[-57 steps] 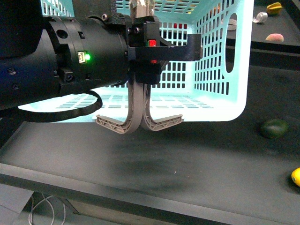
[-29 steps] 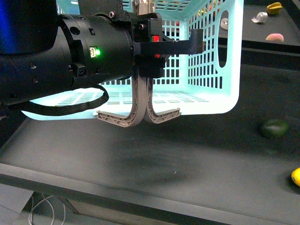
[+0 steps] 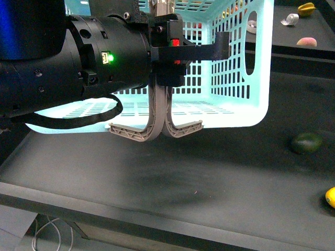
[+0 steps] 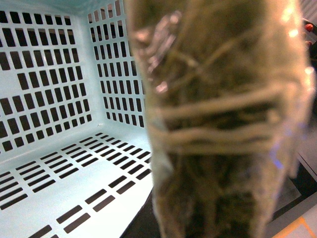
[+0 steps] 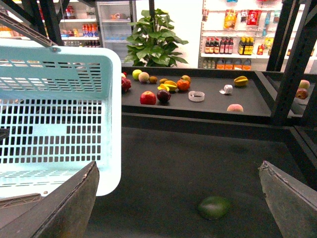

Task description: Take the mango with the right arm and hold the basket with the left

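Note:
The pale turquoise basket (image 3: 238,78) hangs tilted above the dark table, my left gripper's two grey-brown fingers (image 3: 157,123) curving down in front. My bulky black left arm (image 3: 78,68), green light on, reaches in from the left, and my left gripper (image 3: 163,21) is shut on the basket. In the left wrist view a blurred gripper finger (image 4: 218,124) fills the middle in front of the basket's slotted wall (image 4: 44,84). The yellow mango (image 3: 330,196) lies at the far right edge of the table. My right gripper (image 5: 178,208) is open, its fingers (image 5: 64,208) wide apart above the table, with the mango out of its view.
A dark green oval fruit (image 3: 306,143) lies on the table right of the basket and shows between my right fingers as the green fruit (image 5: 214,207). The back shelf (image 5: 208,106) holds several fruits and tape rolls. Black frame posts (image 5: 282,59) stand at the right.
Since two seconds ago the basket has swung, its right wall shifting left. Over the last half second almost nothing has moved.

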{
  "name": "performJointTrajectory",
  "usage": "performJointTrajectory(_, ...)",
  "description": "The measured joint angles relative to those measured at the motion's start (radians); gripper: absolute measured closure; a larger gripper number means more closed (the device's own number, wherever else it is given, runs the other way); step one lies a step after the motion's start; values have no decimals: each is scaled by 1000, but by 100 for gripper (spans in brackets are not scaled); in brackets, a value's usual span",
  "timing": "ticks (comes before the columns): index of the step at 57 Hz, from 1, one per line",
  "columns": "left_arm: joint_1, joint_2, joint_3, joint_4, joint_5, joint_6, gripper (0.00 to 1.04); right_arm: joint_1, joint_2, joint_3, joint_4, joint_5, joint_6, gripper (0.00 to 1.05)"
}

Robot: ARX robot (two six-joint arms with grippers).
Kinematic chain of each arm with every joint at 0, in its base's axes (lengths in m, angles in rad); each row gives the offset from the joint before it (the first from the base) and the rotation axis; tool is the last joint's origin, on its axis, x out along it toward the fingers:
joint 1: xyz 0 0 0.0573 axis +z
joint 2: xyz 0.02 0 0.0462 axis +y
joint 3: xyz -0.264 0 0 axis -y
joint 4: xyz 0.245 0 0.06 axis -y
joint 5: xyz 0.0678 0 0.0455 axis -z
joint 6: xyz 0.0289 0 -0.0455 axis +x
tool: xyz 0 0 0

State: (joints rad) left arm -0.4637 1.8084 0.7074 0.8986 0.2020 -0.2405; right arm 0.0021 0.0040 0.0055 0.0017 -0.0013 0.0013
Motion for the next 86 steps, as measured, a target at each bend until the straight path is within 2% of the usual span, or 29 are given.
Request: performJointTrajectory(86, 0, 0, 0, 0, 0, 0, 101, 0, 0, 0, 0, 0, 0, 8)
